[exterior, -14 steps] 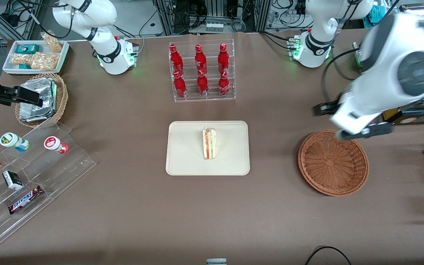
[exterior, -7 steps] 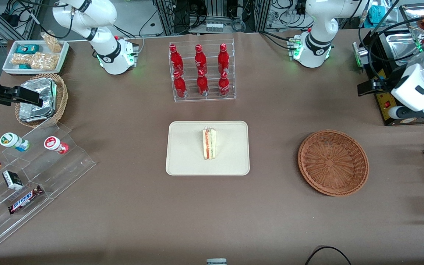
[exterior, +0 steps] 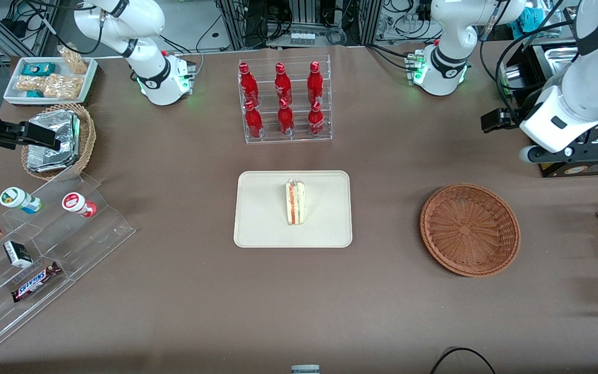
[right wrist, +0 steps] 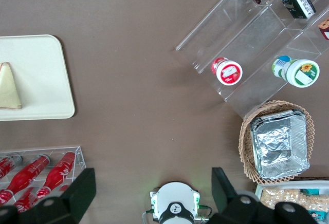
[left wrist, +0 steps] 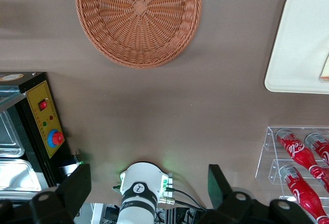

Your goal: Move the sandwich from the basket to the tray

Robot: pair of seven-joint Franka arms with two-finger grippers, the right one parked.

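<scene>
Sandwich (exterior: 295,202) lies on tray (exterior: 262,228), mid-table. Basket (exterior: 470,229) empty. Pincer (left wrist: 149,190) spread apart, holding nothing, high above table near working arm's end. Judgement: placement done; next move only parking arm.

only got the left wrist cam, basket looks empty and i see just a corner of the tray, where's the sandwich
observer: The sandwich lies in the middle of the tray, its red and green cut edge facing up.
operator: anything else on the tray
observer: No, the sandwich is the only thing on it.
operator: where's my gripper over the table
observer: The gripper, open with nothing in it, hangs raised toward the working arm's end of the table, farther from the front camera than the basket and not over it.
</scene>
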